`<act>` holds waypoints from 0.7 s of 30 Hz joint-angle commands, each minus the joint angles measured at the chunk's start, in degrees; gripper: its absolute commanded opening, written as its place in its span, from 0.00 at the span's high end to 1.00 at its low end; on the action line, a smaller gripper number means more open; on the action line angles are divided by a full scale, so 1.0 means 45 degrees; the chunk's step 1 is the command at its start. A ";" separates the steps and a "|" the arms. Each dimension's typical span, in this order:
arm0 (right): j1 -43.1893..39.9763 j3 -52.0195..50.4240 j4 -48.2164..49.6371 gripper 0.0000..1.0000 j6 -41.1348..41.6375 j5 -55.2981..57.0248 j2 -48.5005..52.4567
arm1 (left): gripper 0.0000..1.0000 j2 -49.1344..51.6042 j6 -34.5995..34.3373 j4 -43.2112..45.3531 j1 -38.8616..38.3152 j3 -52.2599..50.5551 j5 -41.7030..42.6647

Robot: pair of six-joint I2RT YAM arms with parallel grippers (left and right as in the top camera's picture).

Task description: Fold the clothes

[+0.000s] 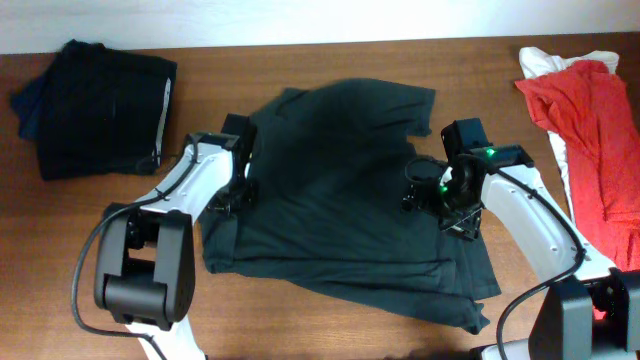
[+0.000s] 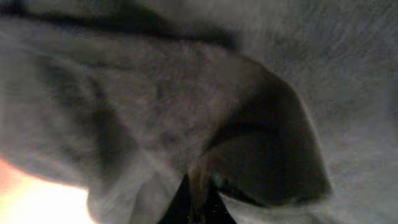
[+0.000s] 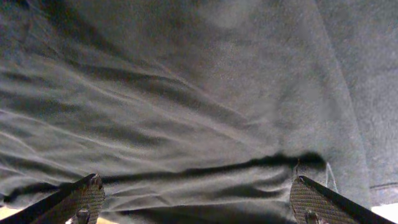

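The brown wooden table (image 1: pixel 300 65) ran the full width of the overhead view, with bare wood along its far edge and a narrower bare strip along the near edge, below the shirt's hem. At the far left lay a folded dark pile (image 1: pixel 95 105), well apart from everything else, with open wood between it and the left arm.

The left gripper (image 1: pixel 243 188) sat at the left edge of the charcoal T-shirt (image 1: pixel 345 190), its tip against or under the cloth. The left wrist view showed mostly blurred grey fabric (image 2: pixel 186 106) bunched close to the lens around a dark fold. Those jaws were shut and pinched the cloth.

The T-shirt was spread over the middle of the table, rumpled. One sleeve reached toward the far edge and its lower layers fanned out toward the near right corner.

The right gripper (image 1: pixel 422 190) hung over the shirt's right side. In the right wrist view its jaws (image 3: pixel 196 180) were spread wide. The two ribbed fingers (image 3: pixel 78 199) sat at the bottom corners of that frame, with wrinkled fabric (image 3: pixel 205 93) and a dark fold line between them and nothing gripped.

At the far right edge lay a red garment (image 1: pixel 590 130) over a white cloth (image 1: pixel 545 62), near the right arm's forearm and leaving little open wood on that side.
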 commanded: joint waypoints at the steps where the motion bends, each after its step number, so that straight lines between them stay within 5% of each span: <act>1: -0.0073 0.0039 -0.0141 0.02 -0.0665 -0.0063 -0.0131 | 1.00 -0.0243 -0.1375 -0.1719 0.0000 0.2239 -0.0724; 5: -0.0053 0.0039 -0.0937 0.01 -0.0763 -0.0121 -0.0471 | 1.00 -0.1812 -0.3356 -0.3546 0.0515 0.4080 -0.2069; 11: 0.0087 0.0024 -0.2302 0.01 -0.0631 0.0826 -0.0481 | 1.00 -0.3351 -0.3351 -0.4760 0.2982 0.4240 -0.1875; 21: 0.0087 -0.1889 -0.1248 0.01 0.0223 0.1860 -0.0481 | 1.00 -0.3347 -0.3351 -0.5100 0.3191 0.4206 -0.1345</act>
